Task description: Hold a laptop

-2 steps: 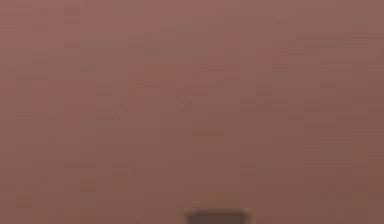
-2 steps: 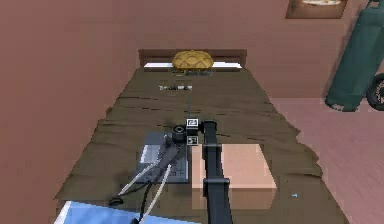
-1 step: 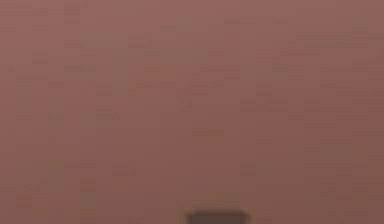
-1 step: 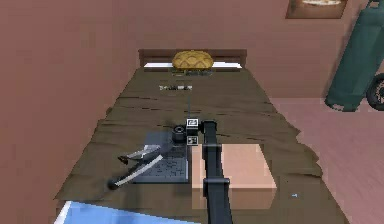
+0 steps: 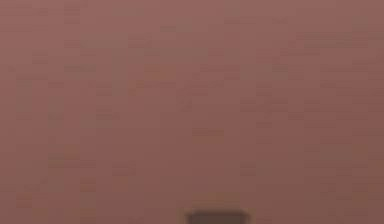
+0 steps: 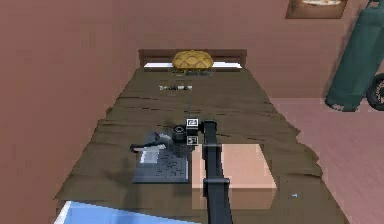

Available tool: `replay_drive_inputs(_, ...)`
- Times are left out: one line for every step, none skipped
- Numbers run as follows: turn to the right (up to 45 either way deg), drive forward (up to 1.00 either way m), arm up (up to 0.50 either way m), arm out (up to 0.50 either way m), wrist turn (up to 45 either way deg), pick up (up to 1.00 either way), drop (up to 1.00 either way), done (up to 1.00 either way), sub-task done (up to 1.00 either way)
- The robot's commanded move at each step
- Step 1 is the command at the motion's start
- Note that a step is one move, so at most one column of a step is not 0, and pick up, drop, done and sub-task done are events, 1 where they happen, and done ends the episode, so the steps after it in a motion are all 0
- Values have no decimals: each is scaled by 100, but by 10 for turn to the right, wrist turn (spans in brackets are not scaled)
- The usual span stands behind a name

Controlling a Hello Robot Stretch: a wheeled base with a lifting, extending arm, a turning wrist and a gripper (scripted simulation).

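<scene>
Arm [image 6: 214,190]: dark bar rising from the arm side view's bottom edge, reaching out over the bed [image 6: 250,105] and ending at 2 white marker squares [image 6: 191,127]. End effector [image 6: 152,142] sits left of those squares, at the upper edge of the laptop [image 6: 165,168], a flat dark grey slab lying on the brown blanket [image 6: 110,130] toward the foot of the bed. The reach looks set this way because the laptop lies just left of the bar, within the arm's line. The laptop rests on the bed at the end effector, so I cannot tell whether anything is held, how the fingers stand, or whether they touch it. Tan box [image 6: 248,165] lies flat just right of the laptop, with the bar crossing over the box's left part; judged a thing to keep off in any lift. Far end: headboard [image 6: 225,52] against the wall, round yellow-brown thing [image 6: 192,62] in front of it. Teal cylinder [image 6: 352,60] stands off the bed at the right. Forward view faces a red-brown wall [image 5: 190,100]. Judgement: grasp step in hand, laptop not yet clear of the bed.
</scene>
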Motion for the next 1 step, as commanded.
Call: replay_drive_inputs(0,0,0,0,360,0,0,0,0)
